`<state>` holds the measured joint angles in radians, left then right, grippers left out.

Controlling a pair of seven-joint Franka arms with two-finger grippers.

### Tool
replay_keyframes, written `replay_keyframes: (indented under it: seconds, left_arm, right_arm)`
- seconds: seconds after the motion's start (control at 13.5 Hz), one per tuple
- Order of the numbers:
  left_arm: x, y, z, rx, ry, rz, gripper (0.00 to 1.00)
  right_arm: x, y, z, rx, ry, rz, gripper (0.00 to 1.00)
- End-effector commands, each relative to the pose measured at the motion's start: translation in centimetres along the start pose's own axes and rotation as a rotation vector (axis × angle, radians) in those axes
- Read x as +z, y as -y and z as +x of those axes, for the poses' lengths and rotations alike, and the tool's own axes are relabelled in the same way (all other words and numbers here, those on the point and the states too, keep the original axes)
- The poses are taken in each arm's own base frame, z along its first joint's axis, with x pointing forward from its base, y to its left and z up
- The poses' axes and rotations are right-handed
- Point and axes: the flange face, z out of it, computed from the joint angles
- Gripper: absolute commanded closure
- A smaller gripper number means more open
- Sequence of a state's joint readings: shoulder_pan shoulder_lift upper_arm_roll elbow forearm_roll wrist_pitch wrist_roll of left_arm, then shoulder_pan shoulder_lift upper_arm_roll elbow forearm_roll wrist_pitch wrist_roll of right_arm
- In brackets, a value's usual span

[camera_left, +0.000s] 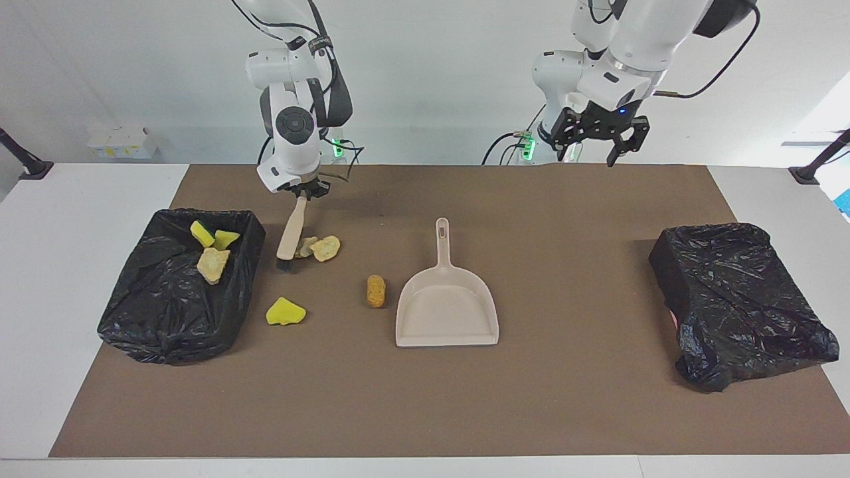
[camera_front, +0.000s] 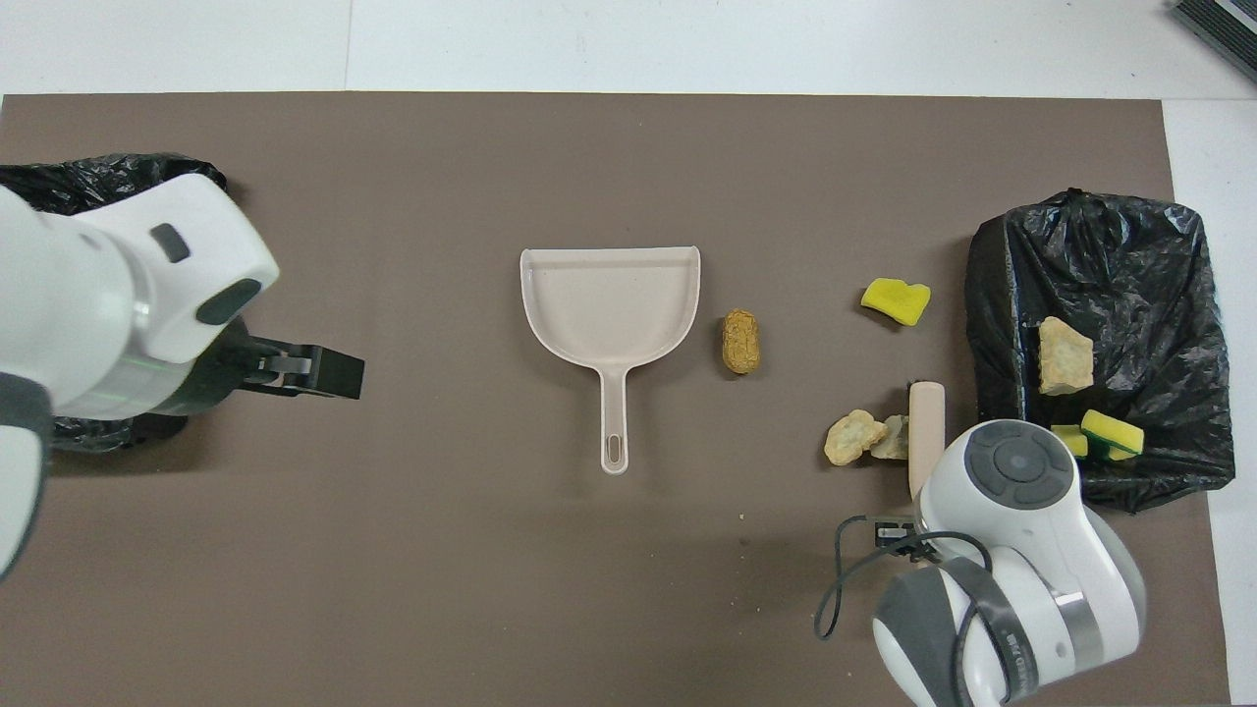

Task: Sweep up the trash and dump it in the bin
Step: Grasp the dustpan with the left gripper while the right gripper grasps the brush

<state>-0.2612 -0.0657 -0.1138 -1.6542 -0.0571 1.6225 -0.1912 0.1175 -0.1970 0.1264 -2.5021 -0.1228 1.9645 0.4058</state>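
Observation:
My right gripper (camera_left: pixel 304 192) is shut on the beige brush (camera_left: pixel 291 234), which slants down with its bristles at the mat. The brush (camera_front: pixel 925 422) stands between two tan chunks (camera_left: pixel 317 247) (camera_front: pixel 864 437) and the black-lined bin (camera_left: pixel 166 312) (camera_front: pixel 1129 255). A yellow chunk (camera_left: pixel 285 311) (camera_front: pixel 896 300) and an orange-brown oval (camera_left: pixel 376 291) (camera_front: pixel 741 341) lie loose on the mat. Three chunks (camera_left: pixel 212 264) sit in the bin. The beige dustpan (camera_left: pixel 446 312) (camera_front: pixel 609 304) lies flat mid-mat beside the oval. My left gripper (camera_left: pixel 594 151) (camera_front: pixel 334 371) hangs open and holds nothing, high over the mat.
A second bin wrapped in black plastic (camera_left: pixel 737 299) sits at the left arm's end of the mat, largely covered by the left arm in the overhead view. The brown mat (camera_left: pixel 571 398) lies on a white table.

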Motion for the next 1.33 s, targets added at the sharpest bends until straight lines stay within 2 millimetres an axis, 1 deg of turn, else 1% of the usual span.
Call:
replay_keyframes:
  seconds: [0.0, 0.07, 0.15, 0.22, 0.3, 0.37, 0.44, 0.52, 0.59, 0.67, 0.74, 0.82, 0.89, 0.96, 1.04, 1.11, 1.19, 1.26]
  left_arm:
    - [4.4, -3.6, 0.2, 0.0, -0.044, -0.013, 0.0]
    - [6.0, -4.7, 0.6, 0.003, -0.042, -0.015, 0.0]
    - [8.0, -5.8, 1.0, 0.006, -0.022, -0.013, 0.0]
    - [10.0, -7.5, 1.4, 0.007, -0.011, -0.015, 0.0]
    - [12.2, -8.7, 1.7, -0.022, -0.007, -0.014, 0.0]
    - [14.9, -10.6, 1.9, -0.037, -0.004, -0.01, 0.0]
    - [18.5, -12.5, 2.2, -0.061, 0.006, -0.013, 0.0]
    - [20.3, -13.1, 2.4, -0.09, -0.011, -0.022, 0.0]
    - [21.2, -14.0, 2.0, -0.09, -0.022, -0.03, 0.0]
    - [23.1, -15.0, 1.6, -0.08, -0.01, -0.025, 0.0]
    - [24.0, -15.2, 1.3, -0.078, -0.004, -0.024, 0.0]
    - [24.3, -15.4, 1.0, -0.073, -0.003, -0.023, 0.0]
    - [24.7, -16.2, 0.7, -0.063, -0.006, -0.026, 0.0]
    - [25.2, -16.5, 0.9, -0.083, -0.021, -0.036, 0.0]
    - [25.4, -16.6, 1.2, -0.105, -0.039, -0.047, 0.0]
    - [25.4, -16.9, 1.2, -0.11, -0.049, -0.054, 0.0]
    - [26.3, -17.8, 0.8, -0.101, -0.035, -0.049, 0.0]
    - [27.5, -18.8, 0.7, -0.085, -0.034, -0.052, 0.0]
  right_arm:
    - [0.0, 2.2, 0.9, -0.101, -0.033, 0.01, 1.0]
    - [-0.7, 3.2, 1.4, -0.117, -0.033, 0.022, 1.0]
    - [-1.4, 3.7, 1.9, -0.121, -0.026, 0.041, 1.0]
    - [-2.6, 5.3, 2.3, -0.134, -0.017, 0.069, 1.0]
    - [-4.2, 6.6, 2.9, -0.148, 0.009, 0.072, 1.0]
    - [-6.7, 6.7, 3.7, -0.15, 0.028, 0.067, 1.0]
    - [-9.0, 6.2, 4.4, -0.15, 0.041, 0.067, 1.0]
    - [-10.6, 5.6, 5.0, -0.182, 0.041, 0.071, 1.0]
    - [-11.0, 5.1, 5.6, -0.21, 0.032, 0.058, 1.0]
    - [-11.0, 4.5, 6.1, -0.209, 0.017, 0.039, 1.0]
    - [-10.9, 3.6, 6.7, -0.224, -0.016, -0.03, 1.0]
    - [-10.9, 2.6, 7.5, -0.265, -0.051, -0.117, 1.0]
    - [-10.6, 1.3, 8.5, -0.285, -0.075, -0.172, 1.0]
    - [-9.5, 0.8, 9.7, -0.299, -0.08, -0.215, 1.0]
    - [-8.1, 0.0, 11.5, -0.303, -0.095, -0.256, 1.0]
    - [-7.2, -1.7, 12.9, -0.295, -0.112, -0.284, 1.0]
    - [-6.4, -2.3, 13.8, -0.295, -0.123, -0.31, 1.0]
    - [-5.5, -2.1, 14.6, -0.31, -0.137, -0.324, 1.0]
